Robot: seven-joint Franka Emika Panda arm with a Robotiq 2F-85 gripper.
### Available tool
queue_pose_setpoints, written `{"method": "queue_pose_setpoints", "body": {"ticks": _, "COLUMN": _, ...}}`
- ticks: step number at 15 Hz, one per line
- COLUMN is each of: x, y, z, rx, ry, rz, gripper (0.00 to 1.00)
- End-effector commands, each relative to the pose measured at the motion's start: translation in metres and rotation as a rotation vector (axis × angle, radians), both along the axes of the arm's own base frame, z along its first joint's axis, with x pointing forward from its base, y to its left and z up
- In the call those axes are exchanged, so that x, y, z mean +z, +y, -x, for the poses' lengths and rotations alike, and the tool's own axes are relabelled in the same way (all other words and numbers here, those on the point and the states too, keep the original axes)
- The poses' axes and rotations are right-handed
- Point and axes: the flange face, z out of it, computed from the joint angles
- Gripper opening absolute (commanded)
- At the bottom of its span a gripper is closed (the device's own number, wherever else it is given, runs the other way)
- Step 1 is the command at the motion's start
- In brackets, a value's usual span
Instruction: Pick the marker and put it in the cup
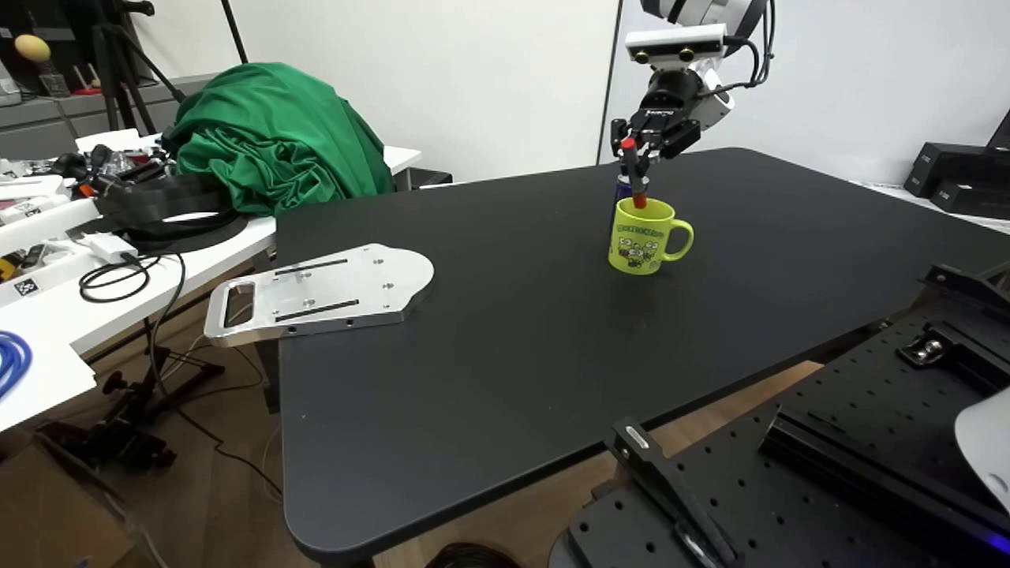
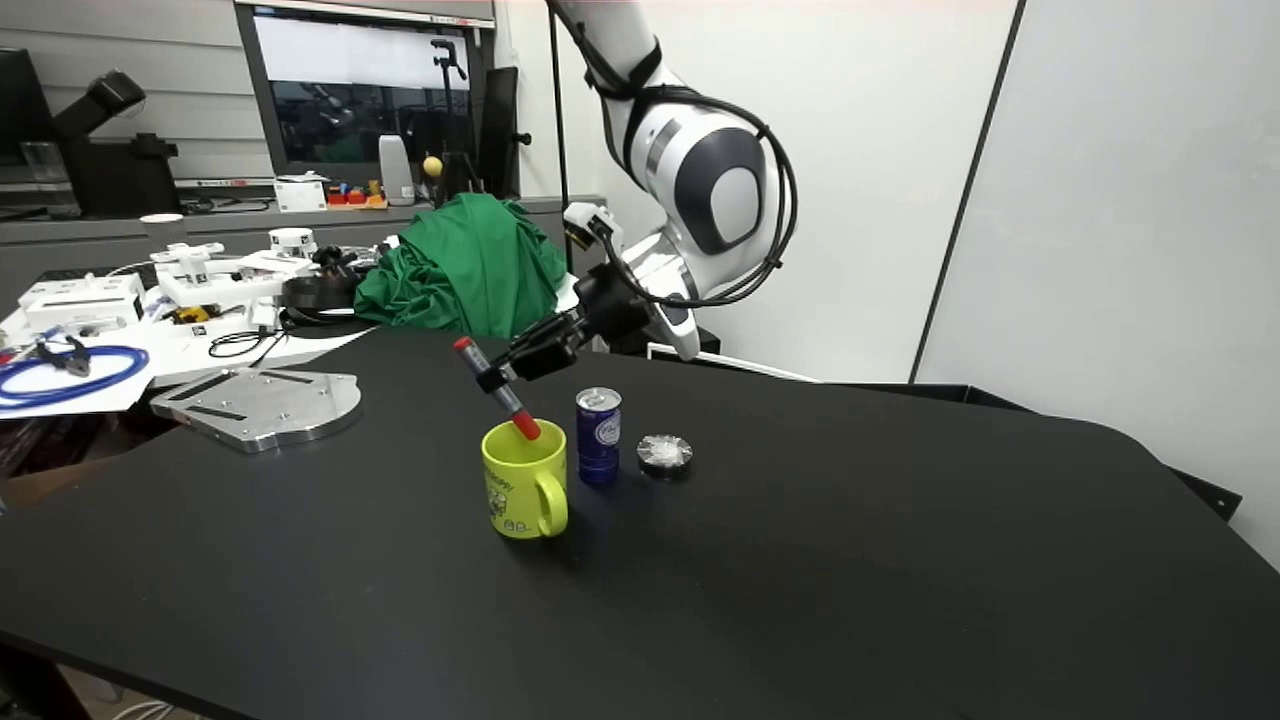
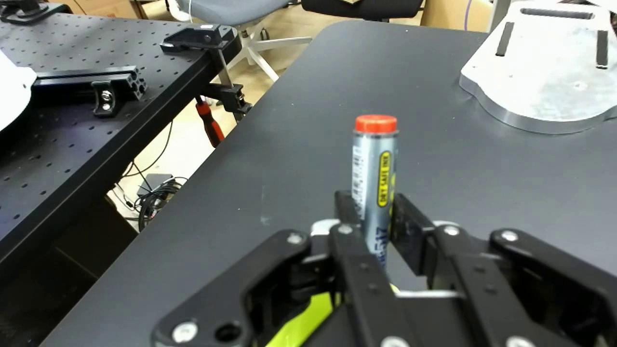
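Note:
The marker, a grey pen with red ends, is tilted in both exterior views (image 1: 637, 177) (image 2: 503, 394). It also shows in the wrist view (image 3: 375, 164), its upper red end sticking up past the fingers. My gripper (image 3: 373, 212) is shut on the marker's middle; it also shows in both exterior views (image 1: 634, 158) (image 2: 496, 378). The cup, a yellow-green mug, stands upright below in both exterior views (image 1: 636, 243) (image 2: 522, 490). The marker's lower red end is at the cup's mouth; how deep it is I cannot tell. In the wrist view the cup (image 3: 308, 315) is mostly hidden behind the gripper.
A blue can (image 2: 598, 440) stands close beside the cup, partly hidden in an exterior view (image 1: 622, 191). A small round object (image 2: 665, 455) lies beyond the can. A metal plate (image 1: 339, 288) overhangs the edge of the black table (image 1: 473, 442). A perforated black board (image 3: 77, 96) adjoins the table.

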Motion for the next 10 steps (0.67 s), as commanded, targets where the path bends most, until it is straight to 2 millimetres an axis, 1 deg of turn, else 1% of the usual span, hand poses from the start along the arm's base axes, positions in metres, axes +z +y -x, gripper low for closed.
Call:
{"method": "queue_pose_setpoints", "body": {"ticks": 1, "x": -0.002, "y": 0.002, "z": -0.006, "rx": -0.010, "ry": -0.003, "rz": 0.004, "gripper": 0.06}}
{"method": "queue_pose_setpoints", "body": {"ticks": 4, "x": -0.019, "y": -0.014, "z": -0.006, "rx": -0.032, "ry": 0.010, "rz": 0.018, "gripper": 0.06}}
{"method": "queue_pose_setpoints", "body": {"ticks": 8, "x": -0.052, "y": -0.038, "z": -0.002, "rx": -0.061, "ry": 0.042, "rz": 0.037, "gripper": 0.06}}
{"method": "queue_pose_setpoints", "body": {"ticks": 9, "x": -0.057, "y": -0.040, "z": -0.002, "rx": -0.063, "ry": 0.050, "rz": 0.044, "gripper": 0.35}}
{"method": "queue_pose_setpoints", "body": {"ticks": 10, "x": -0.061, "y": -0.042, "z": -0.002, "rx": -0.060, "ry": 0.054, "rz": 0.046, "gripper": 0.49}}
